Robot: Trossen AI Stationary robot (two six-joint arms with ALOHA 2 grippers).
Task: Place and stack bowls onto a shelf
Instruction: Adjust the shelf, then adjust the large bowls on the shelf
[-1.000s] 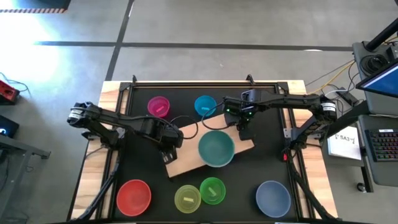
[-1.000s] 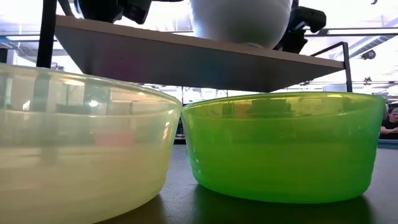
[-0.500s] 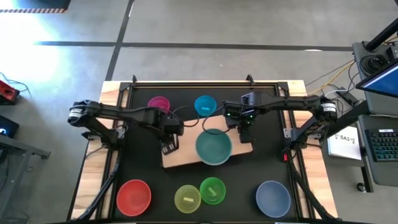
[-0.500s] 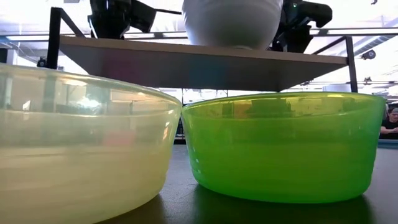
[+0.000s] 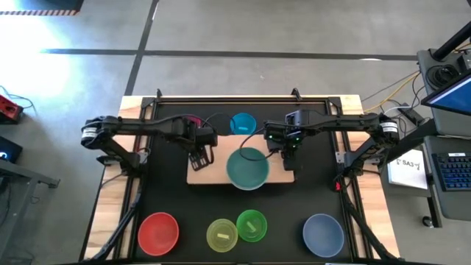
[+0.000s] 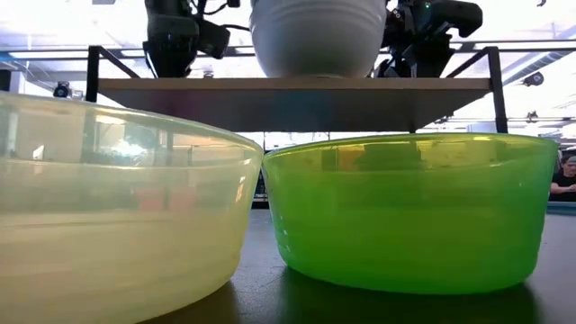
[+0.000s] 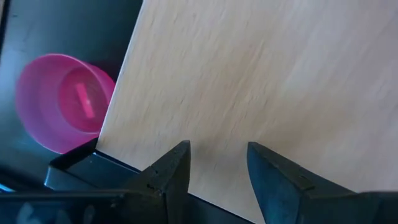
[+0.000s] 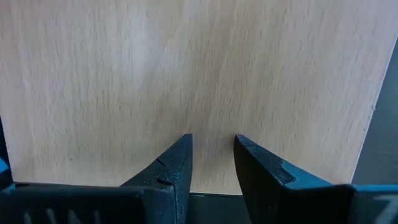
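The shelf (image 5: pixel 213 171) is a pale wood board on black legs (image 6: pixel 93 99), now square to the table. On its middle sits a teal bowl (image 5: pixel 246 168) nested in a white one (image 6: pixel 315 36). My left gripper (image 5: pixel 200 157) stands over the board's left end and my right gripper (image 5: pixel 288 156) over its right end, both pointing down with a small gap between the fingers. The other bowls lie on the black mat. Whether the shelf's legs stand on the mat is hidden by the front bowls. My left gripper (image 7: pixel 217 149) comes from above with both fingertips on the shelf's top face (image 7: pixel 217 118), close to its left corner. Nothing lies between the fingers. My right gripper (image 8: pixel 212 140) meets the top face (image 8: pixel 211 112) near the right end in the same way, fingers pointing down.
Magenta bowl (image 7: pixel 62 102) and cyan bowl (image 5: pixel 243 124) lie beyond the shelf at the far side. At the near side lie a red bowl (image 5: pixel 159 231), a yellow-green bowl (image 5: pixel 221 235), a bright green bowl (image 5: pixel 252 224) and a slate-blue bowl (image 5: pixel 323 234).
The shelf has turned about from slanted to square with the table, its left end swinging toward the far edge while its right end stayed almost in place. My left gripper went with that end toward the far edge. The stacked bowls rode along on the board.
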